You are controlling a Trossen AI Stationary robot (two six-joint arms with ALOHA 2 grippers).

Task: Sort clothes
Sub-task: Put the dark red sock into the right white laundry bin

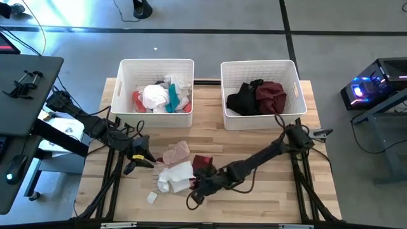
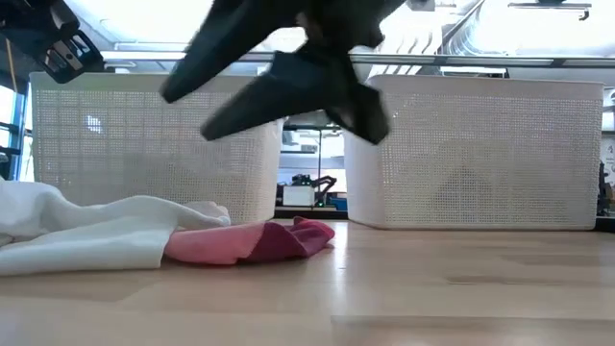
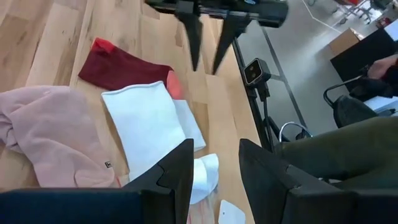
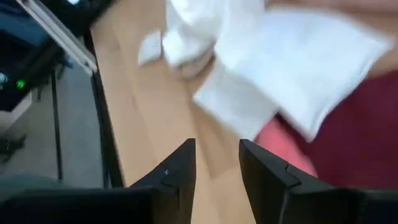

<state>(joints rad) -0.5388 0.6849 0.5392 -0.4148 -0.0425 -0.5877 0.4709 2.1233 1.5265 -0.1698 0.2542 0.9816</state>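
Loose clothes lie in a heap on the wooden table: a dusty pink garment [image 1: 177, 152], a white one [image 1: 175, 174] and a maroon one [image 1: 202, 162], with a coral bit [image 3: 175, 84] showing under the white. My right gripper [image 1: 193, 198] hovers open just near of the heap, its fingers pointing slantwise down above bare wood [image 4: 217, 163]. At the heap's left side my left gripper [image 1: 141, 160] stands open, with nothing between its fingers [image 3: 214, 167]. The left basket [image 1: 122, 83] holds light clothes, the right basket [image 1: 296, 86] black and maroon ones.
A small white scrap [image 1: 152, 197] lies near the table's front edge, left of my right gripper. The two white slatted baskets stand side by side along the far edge. Bare wood stretches right of the heap, under the right arm [image 1: 261, 159].
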